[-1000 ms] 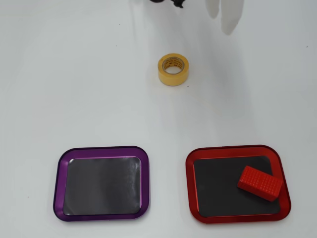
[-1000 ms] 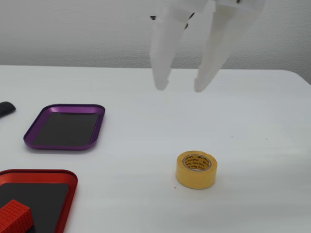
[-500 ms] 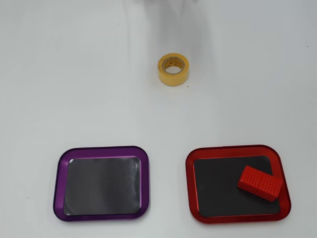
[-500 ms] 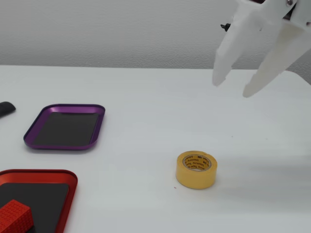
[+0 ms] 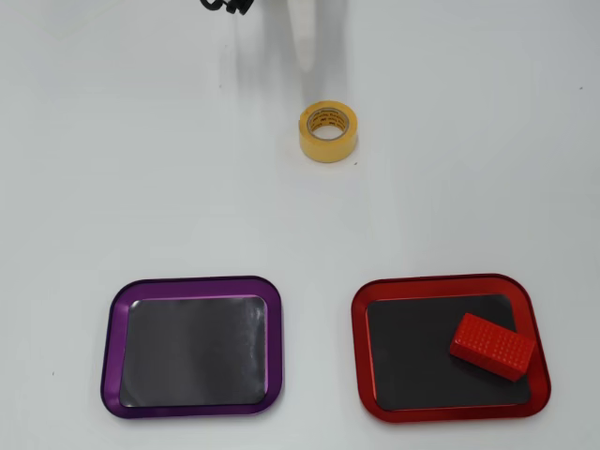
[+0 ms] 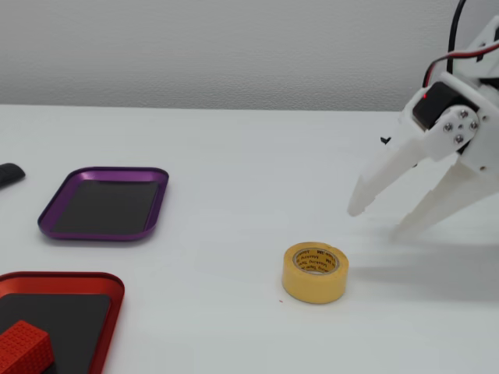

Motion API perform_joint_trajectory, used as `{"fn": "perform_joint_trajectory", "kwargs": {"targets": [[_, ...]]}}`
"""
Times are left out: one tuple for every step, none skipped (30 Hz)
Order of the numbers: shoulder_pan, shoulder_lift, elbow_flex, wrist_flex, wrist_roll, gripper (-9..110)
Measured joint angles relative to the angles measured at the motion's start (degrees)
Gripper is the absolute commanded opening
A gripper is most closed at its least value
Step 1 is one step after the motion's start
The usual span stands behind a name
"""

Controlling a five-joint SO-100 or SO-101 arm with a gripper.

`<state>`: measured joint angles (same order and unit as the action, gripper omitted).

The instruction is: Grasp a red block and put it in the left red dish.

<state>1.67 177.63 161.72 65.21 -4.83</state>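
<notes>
The red block (image 5: 492, 346) lies inside the red dish (image 5: 360, 349), against its right side in the overhead view. In the fixed view the same red dish (image 6: 78, 278) is at the lower left, with the red block (image 6: 23, 347) in its near corner. My white gripper (image 6: 378, 220) hangs open and empty low over the table at the right of the fixed view, just beyond the tape roll and far from the dish. Overhead, only one white finger (image 5: 304, 37) reaches in from the top edge.
A yellow tape roll (image 5: 328, 131) stands mid-table, also seen in the fixed view as the tape roll (image 6: 315, 272) near my fingertips. A purple-rimmed tray (image 5: 112, 347) sits beside the red dish. A dark object (image 6: 9, 174) lies at the left edge of the fixed view.
My open gripper has swung to the right in the fixed view and come down close to the table near the tape roll. The block and both trays have not moved.
</notes>
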Motion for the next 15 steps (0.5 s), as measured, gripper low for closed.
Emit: {"fn": "perform_joint_trajectory", "kwargs": {"targets": [[0.00,1.58,2.11,0.00,0.00,19],[0.00,3.43,4.04,0.00,0.00,19],[-0.26,5.27,5.62,0.00,0.00,19],[-0.53,7.21,7.21,0.00,0.00,19],[-0.53,8.70,8.44,0.09,0.18,19],[-0.53,10.37,9.67,0.00,0.18,19],[-0.53,11.69,10.90,0.00,0.79,19],[-0.62,12.66,12.04,0.00,1.76,19],[-0.62,13.10,12.74,0.35,2.55,19],[-0.62,13.27,13.18,0.97,3.25,19],[-0.62,13.27,13.45,1.85,3.69,19],[-0.62,13.36,13.62,2.46,3.96,19],[-0.62,13.54,13.71,2.99,4.13,17],[-0.62,13.62,13.71,3.25,4.13,15],[-0.62,13.62,13.71,3.52,4.13,11]]}}
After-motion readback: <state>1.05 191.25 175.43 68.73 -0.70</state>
